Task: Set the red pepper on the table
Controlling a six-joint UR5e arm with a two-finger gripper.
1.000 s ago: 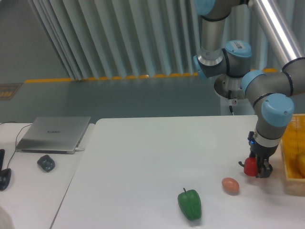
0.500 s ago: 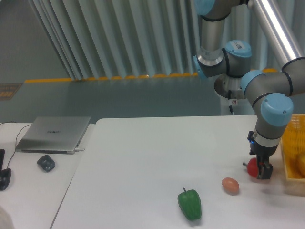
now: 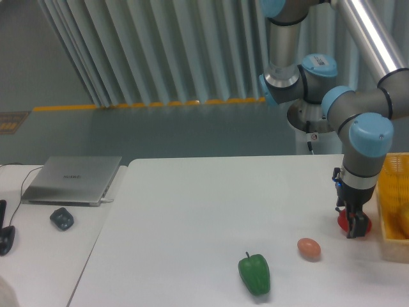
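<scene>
Fixed camera: placing step, near its end. Gripper [image 3: 355, 225] releases the red pepper [image 3: 346, 221] on the table [image 3: 192, 217], at 3 o'clock from the brown egg [image 3: 308, 248], just left of the yellow basket [image 3: 391, 211]. Next move likely: lift away. Green bell pepper [image 3: 254, 274] sits at 8 o'clock from egg.

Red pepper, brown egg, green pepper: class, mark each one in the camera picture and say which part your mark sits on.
red pepper [image 3: 343, 221], fixed camera view, on its left side beside the gripper fingers.
brown egg [image 3: 308, 248], fixed camera view, on the middle of its shell.
green pepper [image 3: 254, 275], fixed camera view, on the centre of its body.
</scene>
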